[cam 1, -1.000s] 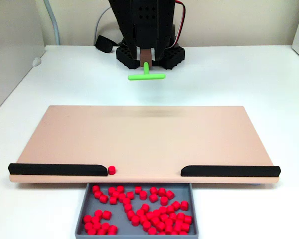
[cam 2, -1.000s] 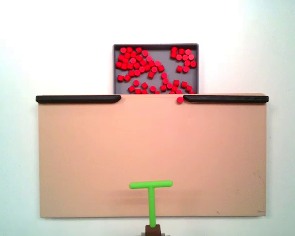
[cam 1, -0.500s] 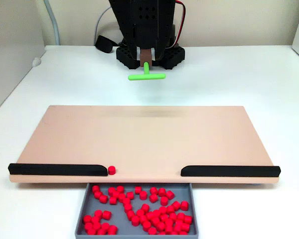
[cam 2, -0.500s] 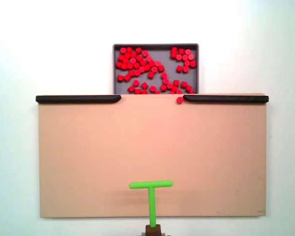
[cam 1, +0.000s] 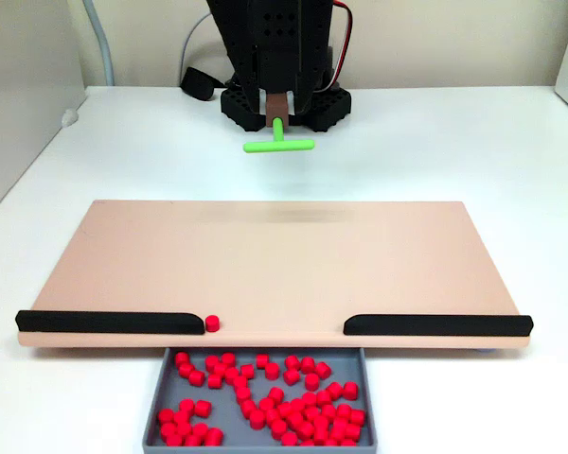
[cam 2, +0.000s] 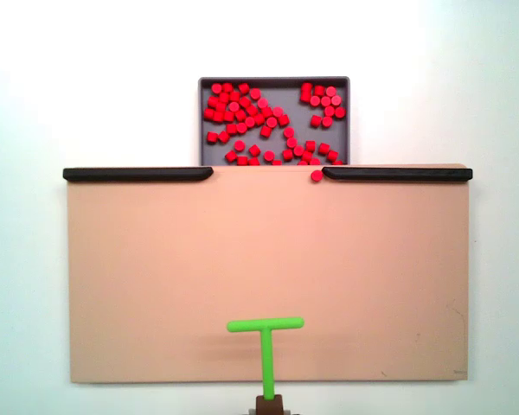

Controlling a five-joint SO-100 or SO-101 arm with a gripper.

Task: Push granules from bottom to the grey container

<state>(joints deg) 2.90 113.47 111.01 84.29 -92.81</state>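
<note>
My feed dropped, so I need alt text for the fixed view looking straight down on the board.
One red granule sits at the tan board edge beside the right black strip; the rest fill the grey container beyond the gap. A green T-shaped pusher hangs over the near edge.

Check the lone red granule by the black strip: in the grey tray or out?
Out. The granule sits on the tan board, beside the tray.

Black strips (cam 2: 138, 174) flank the board's (cam 2: 268, 268) open gap.

Tan board (cam 2: 268, 268), black strips (cam 2: 138, 174)
</note>
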